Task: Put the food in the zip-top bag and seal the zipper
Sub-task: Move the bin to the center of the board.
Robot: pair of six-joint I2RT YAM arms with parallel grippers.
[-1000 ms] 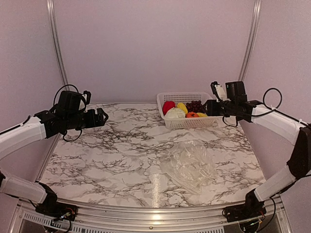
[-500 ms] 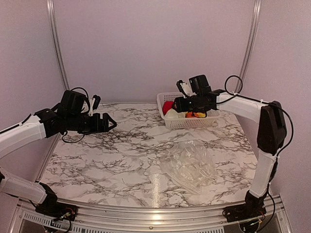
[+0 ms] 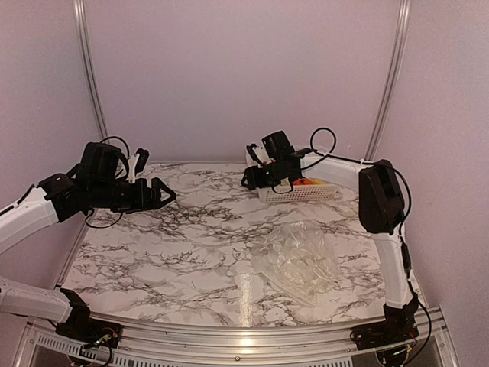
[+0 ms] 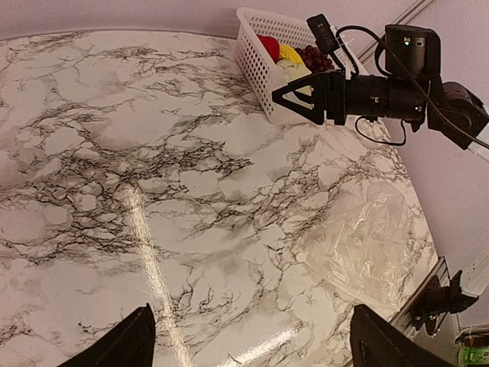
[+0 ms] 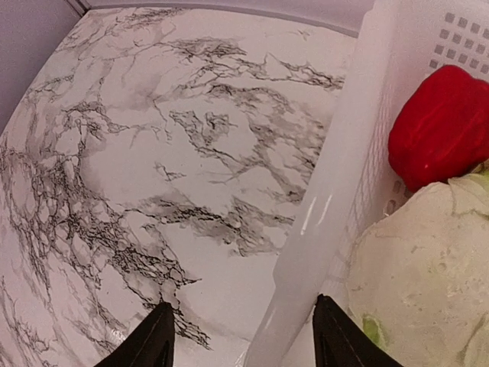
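Right fingers straddle the basket rim, red pepper just inside.

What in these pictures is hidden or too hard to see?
- Top view: the right claw covers most food in the basket.
- Right wrist view: the frame edge cuts off all but the red pepper and pale vegetable.
- Top and left wrist views: the zipper on the bag is too transparent to find.

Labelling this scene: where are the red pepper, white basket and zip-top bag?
red pepper (image 5: 445,126): right wrist view, its glossy side.
white basket (image 5: 325,191): right wrist view, its smooth rim.
zip-top bag (image 3: 299,258): top external view, its crinkled middle.
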